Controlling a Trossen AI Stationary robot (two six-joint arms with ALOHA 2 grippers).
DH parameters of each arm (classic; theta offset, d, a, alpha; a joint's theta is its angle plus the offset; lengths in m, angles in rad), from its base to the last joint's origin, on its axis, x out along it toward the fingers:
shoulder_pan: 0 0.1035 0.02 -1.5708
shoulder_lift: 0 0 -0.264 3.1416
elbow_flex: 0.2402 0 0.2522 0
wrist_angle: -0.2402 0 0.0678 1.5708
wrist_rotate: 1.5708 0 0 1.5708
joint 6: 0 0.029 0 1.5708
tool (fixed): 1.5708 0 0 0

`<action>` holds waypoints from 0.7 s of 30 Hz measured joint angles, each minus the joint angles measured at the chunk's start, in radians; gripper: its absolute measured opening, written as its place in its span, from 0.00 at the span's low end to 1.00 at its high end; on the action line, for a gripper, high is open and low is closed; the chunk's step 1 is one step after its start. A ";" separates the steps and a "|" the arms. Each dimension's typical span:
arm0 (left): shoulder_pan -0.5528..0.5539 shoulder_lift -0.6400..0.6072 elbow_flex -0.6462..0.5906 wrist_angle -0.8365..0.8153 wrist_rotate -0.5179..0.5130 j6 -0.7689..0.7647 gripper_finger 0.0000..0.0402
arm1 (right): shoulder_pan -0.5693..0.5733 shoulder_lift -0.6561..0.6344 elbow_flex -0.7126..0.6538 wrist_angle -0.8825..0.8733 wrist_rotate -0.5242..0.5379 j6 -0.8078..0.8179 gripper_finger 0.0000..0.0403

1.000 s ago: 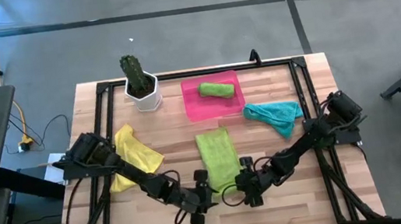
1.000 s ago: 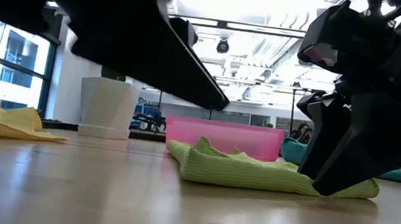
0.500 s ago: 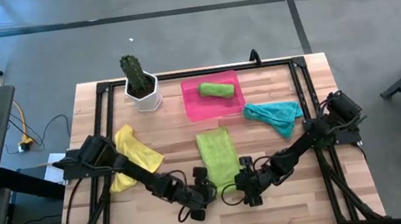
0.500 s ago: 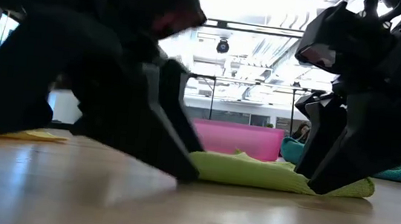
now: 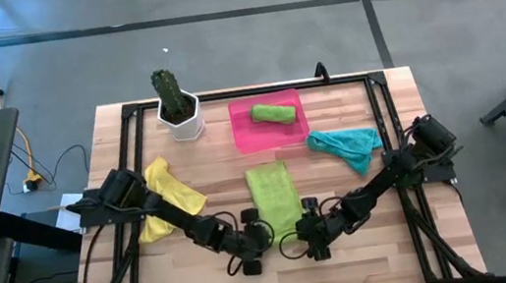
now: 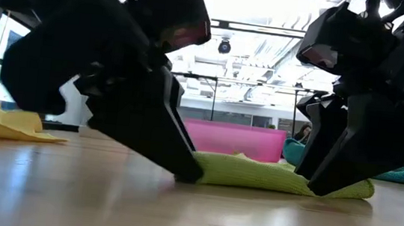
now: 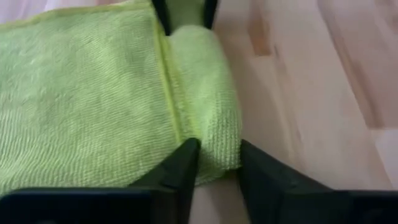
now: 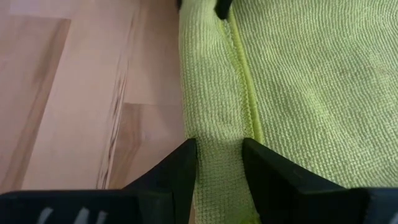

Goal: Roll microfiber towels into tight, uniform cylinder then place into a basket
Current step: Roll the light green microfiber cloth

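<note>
A lime green towel [image 5: 273, 194] lies flat on the table's middle, its near edge turned over into a small roll [image 6: 256, 174]. My left gripper [image 5: 262, 236] is shut on the roll's left end and my right gripper [image 5: 306, 229] is shut on its right end. The pink basket [image 5: 244, 135] stands at the far middle with a rolled green towel [image 5: 272, 113] in it. A teal towel [image 5: 345, 144] lies crumpled to its right, and a yellow towel [image 5: 166, 195] lies at the left. My left gripper pinches the left end of the towel's rolled near edge [image 7: 214, 152] between its two fingers [image 7: 181, 167]. The fingers slant down from the table's near left and lie across the roll. That end rests on the table. The layers are several. My right gripper pinches the right end of the same rolled edge [image 8: 219, 155] between its two fingers [image 8: 181, 169]. It slants down from the table's near right, across the roll. The roll lies on the table and the rest of the towel is spread flat beyond it.
A white pot with a cactus [image 5: 177, 108] stands at the far left, next to the basket. A black frame [image 5: 122, 130] runs around the table's edges. Bare wood lies in front of the towel toward the near edge.
My left gripper has come down and toward the towel's near left corner, rolling a little, and has shut on the left end of the rolled edge. My right gripper has kept its hold. The towel's near edge is bunched slightly narrower than before.
</note>
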 joint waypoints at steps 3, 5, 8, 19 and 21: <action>0.001 0.000 0.000 -0.002 -0.003 -0.055 0.09 | 0.000 0.000 0.000 0.000 0.006 0.000 0.32; 0.001 0.000 0.000 -0.002 -0.003 -0.086 0.03 | 0.000 -0.006 0.000 -0.002 0.008 -0.001 0.32; 0.001 0.000 0.000 -0.002 -0.002 -0.131 0.04 | -0.001 -0.035 -0.004 -0.025 0.012 -0.029 0.32; 0.001 0.000 0.000 -0.015 0.005 -0.143 0.02 | 0.020 -0.183 -0.003 -0.127 0.023 -0.112 0.32; 0.003 0.000 0.000 -0.016 0.006 -0.143 0.02 | 0.037 -0.164 -0.002 -0.127 0.023 -0.163 0.32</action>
